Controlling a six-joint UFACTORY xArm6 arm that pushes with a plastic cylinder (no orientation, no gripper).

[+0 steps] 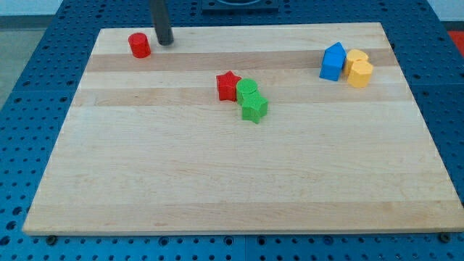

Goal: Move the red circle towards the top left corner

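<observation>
The red circle (140,45) is a short red cylinder near the top left corner of the wooden board (239,181). My tip (166,42) is the lower end of a dark rod that comes down from the view's top. It stands just to the right of the red circle, with a small gap between them.
A red star (228,85) sits near the board's middle, touching a green circle (247,90) and a green star (254,108) below it. At the top right two blue blocks stand beside two yellow blocks (358,59) (360,73).
</observation>
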